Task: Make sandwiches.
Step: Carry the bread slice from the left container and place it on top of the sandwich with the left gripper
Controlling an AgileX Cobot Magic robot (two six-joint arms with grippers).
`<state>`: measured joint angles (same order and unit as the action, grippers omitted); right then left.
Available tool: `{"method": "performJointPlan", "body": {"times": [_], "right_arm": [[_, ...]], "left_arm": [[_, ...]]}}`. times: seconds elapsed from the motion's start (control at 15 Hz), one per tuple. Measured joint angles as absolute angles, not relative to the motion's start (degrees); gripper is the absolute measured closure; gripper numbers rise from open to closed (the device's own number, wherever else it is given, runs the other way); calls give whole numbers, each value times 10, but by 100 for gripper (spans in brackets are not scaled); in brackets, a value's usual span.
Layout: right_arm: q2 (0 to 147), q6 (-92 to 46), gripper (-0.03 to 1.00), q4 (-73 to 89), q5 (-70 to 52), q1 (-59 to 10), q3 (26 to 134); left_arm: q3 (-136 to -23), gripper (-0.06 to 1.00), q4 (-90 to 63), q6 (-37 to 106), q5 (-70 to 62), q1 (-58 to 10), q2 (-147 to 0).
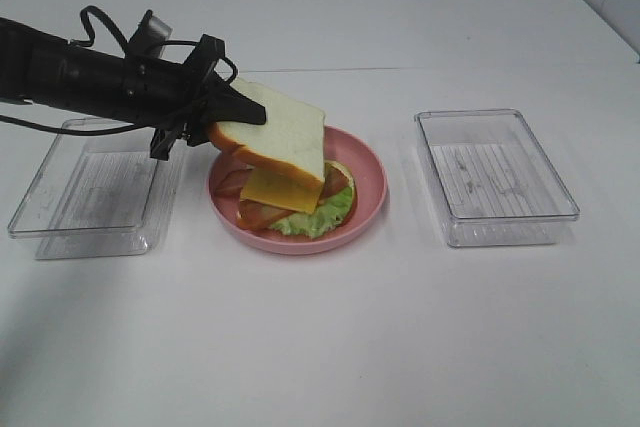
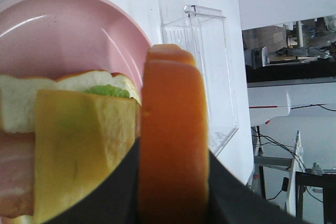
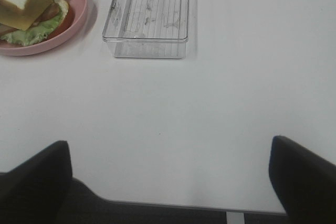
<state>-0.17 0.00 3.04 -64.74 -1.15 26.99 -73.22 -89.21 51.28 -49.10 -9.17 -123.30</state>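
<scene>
we see the left arm (image 1: 90, 77) reaching in level from the table's left edge, its left gripper (image 1: 235, 117) clamped on 1 tilted bread slice (image 1: 285, 137) above the sandwich stack (image 1: 300, 202) on the pink plate (image 1: 370, 172). the right gripper (image 3: 168, 171), jaws spread wide, hangs over bare table (image 3: 210, 114).

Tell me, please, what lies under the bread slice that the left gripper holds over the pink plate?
Under the tilted bread slice lie a yellow cheese square, bacon strips, green lettuce and a bottom bread slice on the pink plate. The middle of the stack is covered.
</scene>
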Motion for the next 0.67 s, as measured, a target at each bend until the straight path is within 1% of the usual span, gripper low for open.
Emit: {"method": "performJointPlan", "body": {"times": [0.4,0.67], "right_arm": [[-2,0,-1,30,-647,-11,270],[-2,0,-1,30,-647,-11,270]], "left_arm": [[-746,76,-892,489,-513,-94,-1270],[-750,76,-892,486,-503,-118,-1280]]}}
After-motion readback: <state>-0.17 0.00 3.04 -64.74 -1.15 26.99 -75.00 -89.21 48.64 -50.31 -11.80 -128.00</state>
